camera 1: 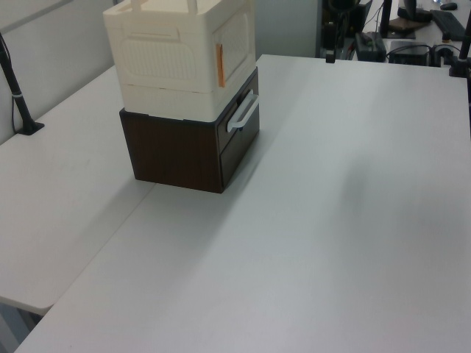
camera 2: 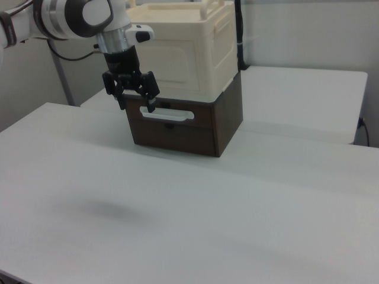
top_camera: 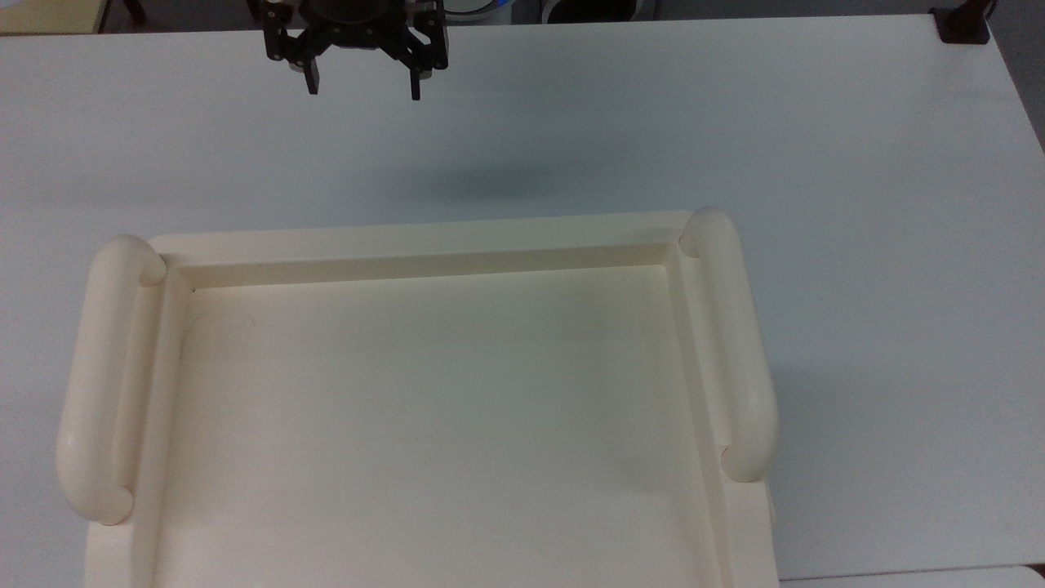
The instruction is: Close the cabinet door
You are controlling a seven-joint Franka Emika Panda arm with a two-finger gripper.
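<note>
The cream cabinet (top_camera: 441,408) fills the lower middle of the top view, its recessed top flanked by two rounded rails. In the left view the cabinet (camera 1: 176,51) sits on a dark base, and the cabinet door (camera 1: 235,37) lies flush against its front, with a small orange strip (camera 1: 218,55) at one edge. The door (camera 2: 177,59) also faces the camera in the right view. My gripper (top_camera: 363,88) hangs open over the table beyond the cabinet, near the top view's upper edge. In the right view the gripper (camera 2: 136,105) hovers in front of the cabinet with nothing between its fingers.
A dark brown drawer unit (camera 2: 189,133) with a white handle (camera 2: 166,114) carries the cabinet. The white table (top_camera: 857,245) spreads wide around it. A black clamp (top_camera: 963,20) sits at the table's far corner in the top view, and a black post (camera 1: 18,95) stands at the left view's left.
</note>
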